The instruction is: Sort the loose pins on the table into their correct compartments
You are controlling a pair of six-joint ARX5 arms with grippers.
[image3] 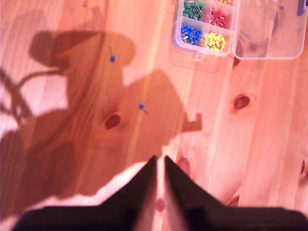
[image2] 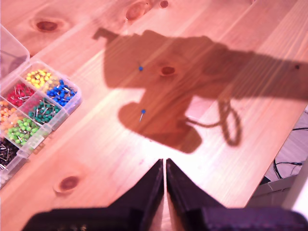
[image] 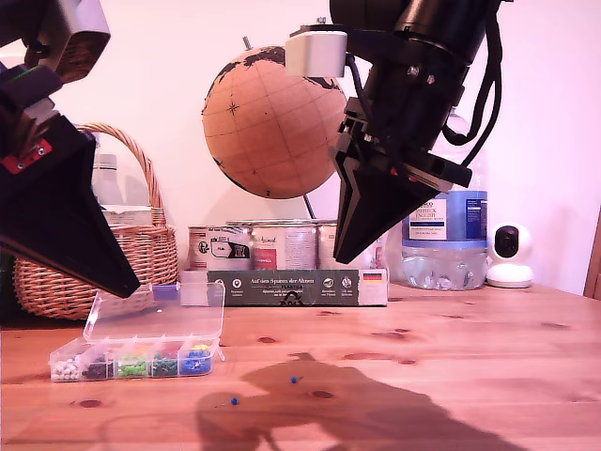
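Two blue loose pins (image: 294, 380) (image: 233, 401) lie on the pine table (image: 451, 376) in the arm's shadow. They also show as pins (image2: 140, 68) (image2: 143, 111) and pins (image3: 112, 58) (image3: 141, 106). The clear box of compartments (image: 131, 362) (image2: 38, 110) (image3: 204, 24) sits at the exterior view's left, lid open, its blue section nearest the pins. My first gripper (image: 127, 289) (image2: 165, 162) hangs shut and empty above the box. My second gripper (image: 343, 258) (image3: 160, 159) hangs shut and empty high over the table's middle.
A wicker basket (image: 94, 254) stands behind the box. Along the back are a cork globe (image: 272, 122), tins (image: 272, 246), a flat dark carton (image: 296, 287), a water bottle (image: 446, 240) and a small white camera (image: 510, 256). The table's edge (image2: 269, 168) runs beside my first gripper.
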